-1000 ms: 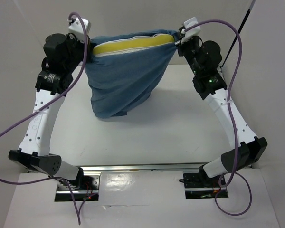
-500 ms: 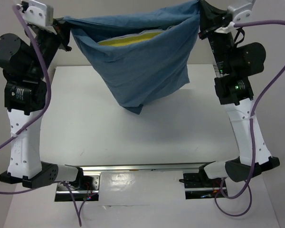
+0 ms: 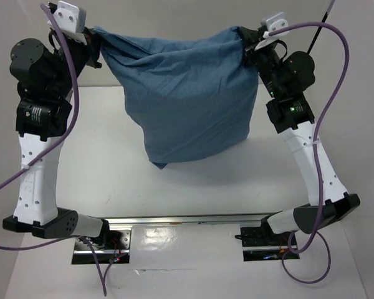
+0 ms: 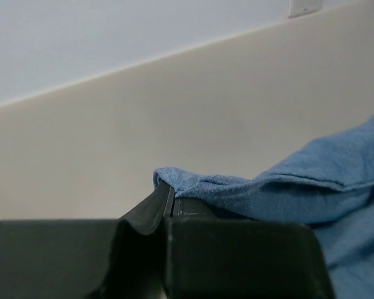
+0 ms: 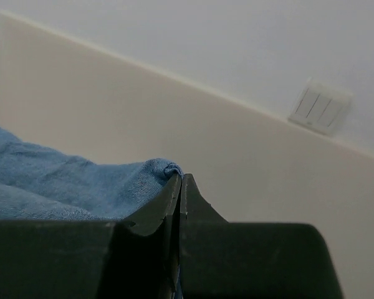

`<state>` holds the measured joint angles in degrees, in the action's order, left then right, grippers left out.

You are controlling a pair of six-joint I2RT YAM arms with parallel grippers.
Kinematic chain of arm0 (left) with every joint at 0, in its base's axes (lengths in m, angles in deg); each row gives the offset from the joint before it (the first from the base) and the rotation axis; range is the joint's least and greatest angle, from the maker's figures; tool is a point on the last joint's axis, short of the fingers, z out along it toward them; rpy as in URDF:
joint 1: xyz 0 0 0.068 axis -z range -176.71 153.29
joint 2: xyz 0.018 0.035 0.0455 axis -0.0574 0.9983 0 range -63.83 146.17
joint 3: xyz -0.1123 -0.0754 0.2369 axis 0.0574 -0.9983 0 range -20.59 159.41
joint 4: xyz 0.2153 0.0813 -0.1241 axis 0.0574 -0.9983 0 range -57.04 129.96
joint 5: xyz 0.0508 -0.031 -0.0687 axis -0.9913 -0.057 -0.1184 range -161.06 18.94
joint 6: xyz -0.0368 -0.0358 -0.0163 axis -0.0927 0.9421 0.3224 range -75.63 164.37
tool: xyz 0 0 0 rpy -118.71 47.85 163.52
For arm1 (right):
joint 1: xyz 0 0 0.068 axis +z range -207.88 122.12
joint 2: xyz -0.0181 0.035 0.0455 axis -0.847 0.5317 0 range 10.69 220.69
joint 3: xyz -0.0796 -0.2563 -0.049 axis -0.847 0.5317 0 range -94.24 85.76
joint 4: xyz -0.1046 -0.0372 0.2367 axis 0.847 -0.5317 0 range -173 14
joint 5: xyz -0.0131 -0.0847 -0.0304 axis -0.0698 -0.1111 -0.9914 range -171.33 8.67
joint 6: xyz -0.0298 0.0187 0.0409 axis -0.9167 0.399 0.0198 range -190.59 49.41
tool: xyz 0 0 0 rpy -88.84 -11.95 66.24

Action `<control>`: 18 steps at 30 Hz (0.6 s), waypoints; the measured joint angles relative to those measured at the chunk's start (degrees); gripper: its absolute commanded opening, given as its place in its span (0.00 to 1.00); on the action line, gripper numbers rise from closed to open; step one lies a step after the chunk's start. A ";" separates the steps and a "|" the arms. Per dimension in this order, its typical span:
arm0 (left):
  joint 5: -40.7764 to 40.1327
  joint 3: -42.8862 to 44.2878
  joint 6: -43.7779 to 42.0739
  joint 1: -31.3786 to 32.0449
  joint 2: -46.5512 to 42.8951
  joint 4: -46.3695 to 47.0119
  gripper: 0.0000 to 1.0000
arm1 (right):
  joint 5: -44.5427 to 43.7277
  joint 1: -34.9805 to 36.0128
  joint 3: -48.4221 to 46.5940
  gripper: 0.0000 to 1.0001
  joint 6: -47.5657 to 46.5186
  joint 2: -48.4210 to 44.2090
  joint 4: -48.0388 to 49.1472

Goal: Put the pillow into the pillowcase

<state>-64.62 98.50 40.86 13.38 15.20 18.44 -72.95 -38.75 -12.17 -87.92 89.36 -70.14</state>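
Holding the pillowcase point(image 3: 187, 93) up by its two top corners, we have it hanging as a full, rounded sack at 12 o'clock in the overhead view. The left jaws, at 11 o'clock, are clenched on one corner of the blue cloth, and the left wrist view shows the hem pinched flat between them. The right jaws, at 1 o'clock, are clamped on the opposite corner, with a small tuft of cloth poking out past their tips in the right wrist view.

We see nothing of the pillow in any view: no cream cloth shows along the top edge, which is drawn fairly straight between the two grips. From the plump bulge of the sack we judge that the pillow sits wholly inside, low in the cloth.

The sack's lowest corner points toward 7 o'clock, down at the counter point(image 3: 174, 187). We cannot tell whether it touches.

By our reckoning the insertion itself is done. What is left is to lower the filled pillowcase onto the counter, let go of both corners, and perhaps settle the pillow squarely into the far corners.
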 measured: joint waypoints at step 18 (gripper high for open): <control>0.04 -4.04 -2.29 0.24 -11.96 6.60 0.00 | 8.76 -0.22 4.02 0.00 -0.59 -13.46 14.43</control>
<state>-64.57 94.46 38.57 13.62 3.24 25.04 -64.18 -38.97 -8.14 -88.51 75.90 -55.71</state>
